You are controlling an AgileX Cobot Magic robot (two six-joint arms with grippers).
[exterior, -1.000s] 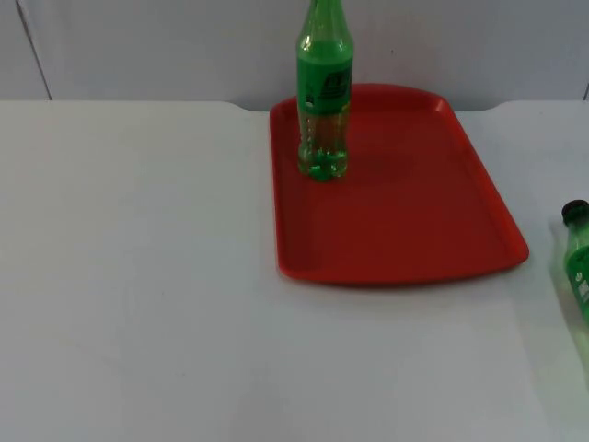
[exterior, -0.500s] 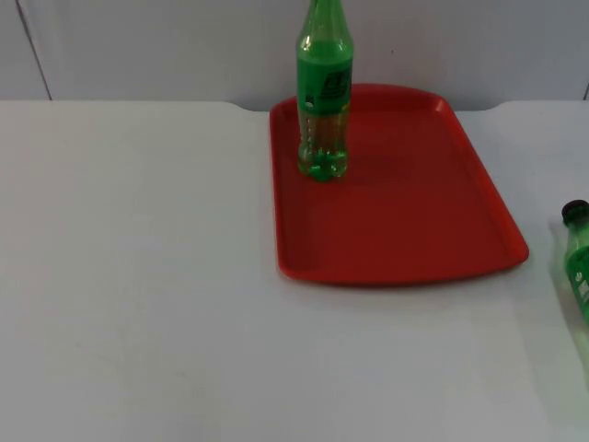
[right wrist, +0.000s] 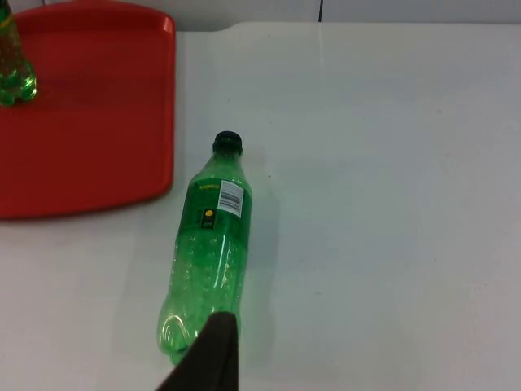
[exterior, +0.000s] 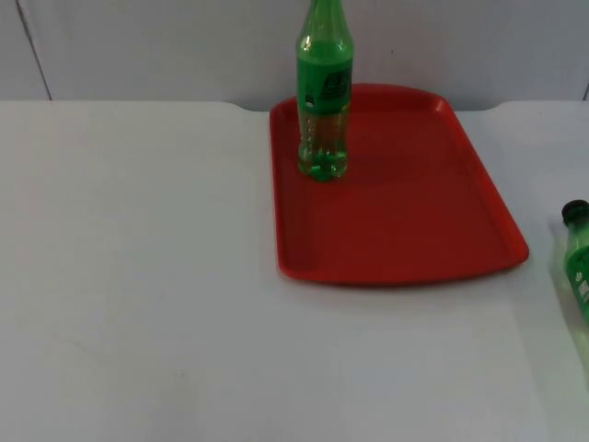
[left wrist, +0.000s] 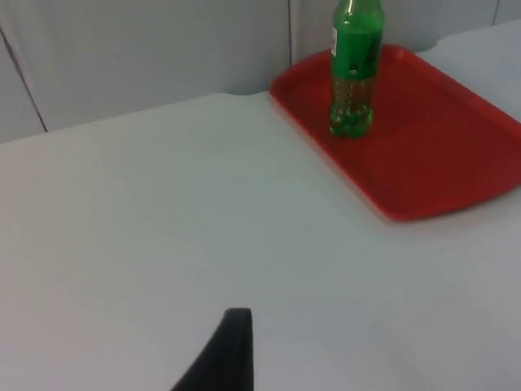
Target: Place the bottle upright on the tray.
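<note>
Lying bottle (right wrist: 207, 254) beside tray (exterior: 405, 230), apt to roll if nudged off-centre; state of both claws impossible to tell.

- White table top (exterior: 138, 276), ending at a grey partition wall (exterior: 166, 46).
- Red tray (exterior: 405, 221) flat on the table, toward the far edge, right of centre.
- Green bottle with a black cap (right wrist: 208, 252) on its side directly on the table, just beside the tray's right rim, apart from it, cap toward the wall; also at the right edge of the top view (exterior: 579, 258).
</note>
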